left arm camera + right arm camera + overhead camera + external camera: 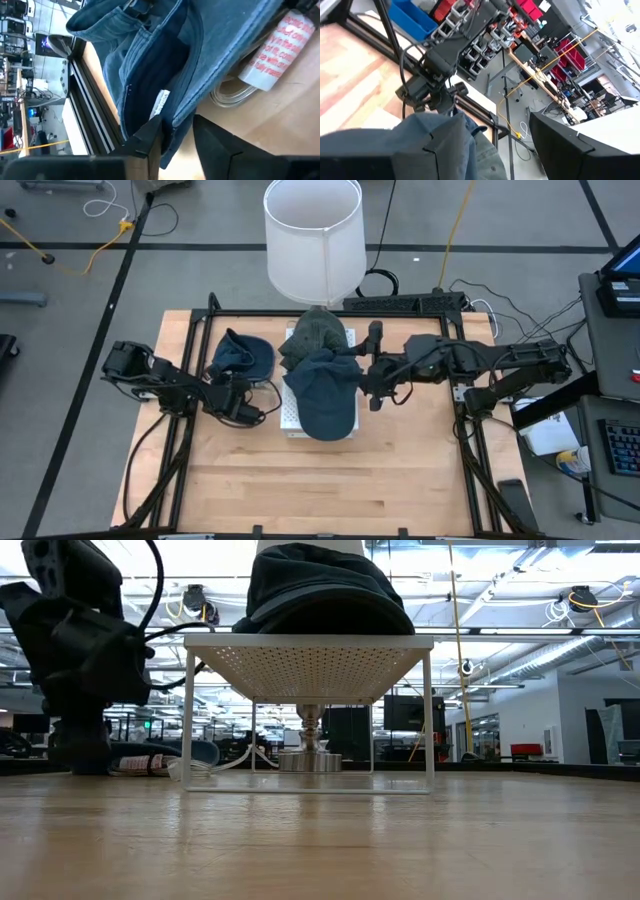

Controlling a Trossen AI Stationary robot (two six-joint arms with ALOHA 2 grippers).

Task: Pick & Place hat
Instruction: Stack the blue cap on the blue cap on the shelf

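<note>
Left hand (243,404) sits centre-left of the high view, just below the denim hat (240,356), which lies on the worktop (330,480) left of the white rack (292,420). In the left wrist view its fingers (145,140) stand partly apart with the hat's edge (165,75) running into the gap; one finger appears to touch the cloth. Whether the cloth is actually pinched I cannot tell.

Key relation: the hat lies directly ahead of the left hand, toward the frame's top. Left arm is much the nearer; my read is the coming lift belongs to it.

Hat: soft blue denim, crumpled, inside showing, with a white sewn label (159,104) on the inner band. A white tube with red print (272,52) lies beside it.

Right hand (372,376) is at frame centre, against the right edge of the two hats stacked on the rack: dark blue cap (325,395) in front, green hat (318,332) behind. Its fingers (445,145) are about half open, with blue cloth showing beside one finger but nothing clamped.
</note>
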